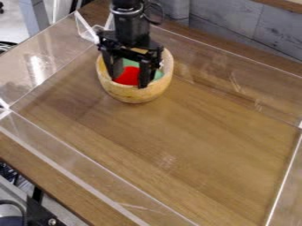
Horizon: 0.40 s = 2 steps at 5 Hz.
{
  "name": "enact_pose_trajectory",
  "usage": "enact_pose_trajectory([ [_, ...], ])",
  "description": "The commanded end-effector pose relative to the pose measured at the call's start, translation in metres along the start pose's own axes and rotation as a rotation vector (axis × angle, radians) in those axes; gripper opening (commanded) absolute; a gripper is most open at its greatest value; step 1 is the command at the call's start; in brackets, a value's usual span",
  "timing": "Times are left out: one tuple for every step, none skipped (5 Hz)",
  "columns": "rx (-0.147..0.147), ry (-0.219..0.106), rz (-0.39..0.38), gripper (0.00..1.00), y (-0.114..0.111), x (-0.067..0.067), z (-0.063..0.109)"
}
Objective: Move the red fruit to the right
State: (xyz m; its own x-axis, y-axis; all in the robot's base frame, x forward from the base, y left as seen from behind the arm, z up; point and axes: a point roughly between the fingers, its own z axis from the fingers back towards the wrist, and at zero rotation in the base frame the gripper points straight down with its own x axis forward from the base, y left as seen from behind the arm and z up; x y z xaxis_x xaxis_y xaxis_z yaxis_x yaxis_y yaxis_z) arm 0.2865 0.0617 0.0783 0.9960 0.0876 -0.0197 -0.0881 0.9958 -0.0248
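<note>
The red fruit (125, 77) lies inside a wooden bowl (162, 84) at the back left of the wooden table, next to a light-green block (151, 77) in the same bowl. My black gripper (127, 74) hangs straight down over the bowl, open, with one finger on each side of the red fruit. Its fingertips (106, 75) reach down into the bowl. I cannot tell whether they touch the fruit.
A clear plastic wall (35, 150) rings the wooden table top (177, 141). The bowl stands near the back-left corner of this enclosure. A grey panelled wall (253, 26) rises behind it.
</note>
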Motion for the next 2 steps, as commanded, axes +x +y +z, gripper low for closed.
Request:
enact_pose_trajectory([
  [0.017,-0.052,0.059,0.0,-0.0053,0.0154,0.0164],
  [0.015,-0.066,0.105,1.0,-0.0097,0.0204,0.0199],
])
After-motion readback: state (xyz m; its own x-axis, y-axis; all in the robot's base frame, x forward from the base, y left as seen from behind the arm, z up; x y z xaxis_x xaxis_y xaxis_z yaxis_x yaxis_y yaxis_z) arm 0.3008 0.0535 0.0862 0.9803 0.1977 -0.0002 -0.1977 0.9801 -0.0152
